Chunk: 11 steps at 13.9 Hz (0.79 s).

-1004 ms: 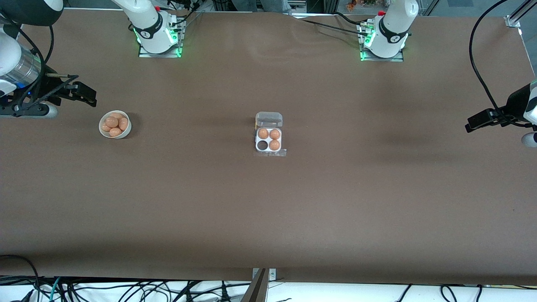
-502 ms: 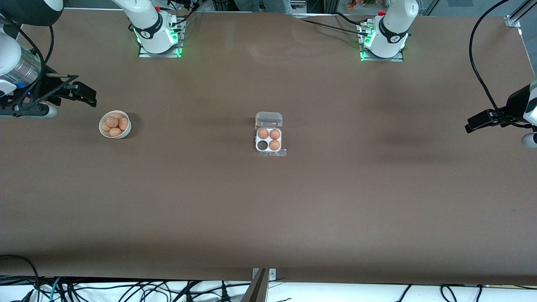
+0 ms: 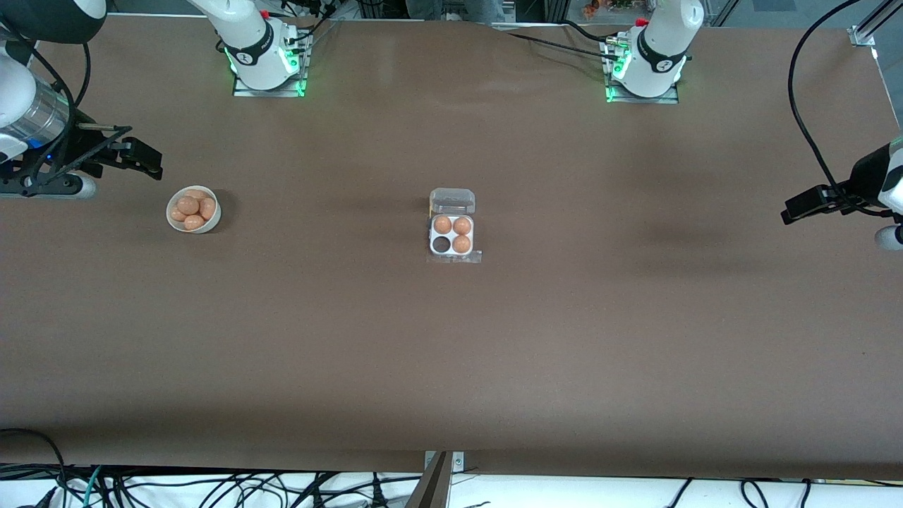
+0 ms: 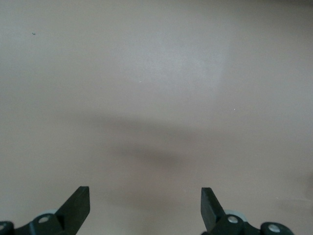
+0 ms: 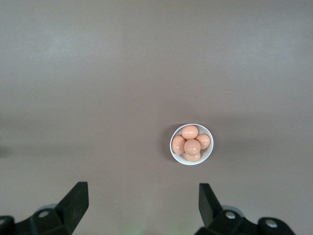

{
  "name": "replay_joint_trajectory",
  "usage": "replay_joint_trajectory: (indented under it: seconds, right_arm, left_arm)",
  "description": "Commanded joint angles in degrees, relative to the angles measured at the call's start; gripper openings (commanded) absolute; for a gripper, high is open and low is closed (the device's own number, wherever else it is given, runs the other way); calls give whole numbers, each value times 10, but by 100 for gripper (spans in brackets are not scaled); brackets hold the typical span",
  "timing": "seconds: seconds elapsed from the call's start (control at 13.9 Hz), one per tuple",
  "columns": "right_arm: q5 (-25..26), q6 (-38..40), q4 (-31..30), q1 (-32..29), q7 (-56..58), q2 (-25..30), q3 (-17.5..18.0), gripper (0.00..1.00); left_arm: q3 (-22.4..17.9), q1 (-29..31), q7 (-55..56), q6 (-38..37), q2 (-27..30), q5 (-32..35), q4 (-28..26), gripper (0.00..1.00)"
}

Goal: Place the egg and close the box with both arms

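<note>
The box [image 3: 452,235] sits mid-table, a white four-cell tray with its clear lid [image 3: 452,200] open and lying flat on the side toward the robot bases. Three brown eggs fill it; the cell [image 3: 441,244] nearest the front camera on the right arm's side is empty. A round white bowl [image 3: 193,209] holds several brown eggs near the right arm's end; it also shows in the right wrist view [image 5: 191,144]. My right gripper [image 3: 144,161] hangs open and empty over the table near the bowl. My left gripper [image 3: 801,206] hangs open and empty over bare table at the left arm's end.
The brown table [image 3: 451,353] is bare around the box and bowl. Both arm bases [image 3: 264,67] [image 3: 645,70] stand along the table edge farthest from the front camera. Black cables [image 3: 811,134] trail at the left arm's end and below the near edge.
</note>
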<state>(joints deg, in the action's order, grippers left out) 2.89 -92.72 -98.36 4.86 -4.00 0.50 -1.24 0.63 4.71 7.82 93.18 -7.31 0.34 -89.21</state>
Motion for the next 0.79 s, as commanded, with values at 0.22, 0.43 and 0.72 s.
replay_joint_trajectory:
  seconds: [0.22, 0.43, 0.72]
  right_arm:
    - [-2, -1, -4, -1, -4, 8, 2, 100]
    - [-2, -9, -10, -2, -3, 6, 1, 100]
    - [-1, -76, -78, -2, 6, 20, -3, 100]
  left_arm:
    - [2, 3, -10, -5, -8, 20, 17, 100]
    - [2, 3, -10, -5, -8, 20, 17, 100]
    - [3, 3, -10, -5, -8, 20, 17, 100]
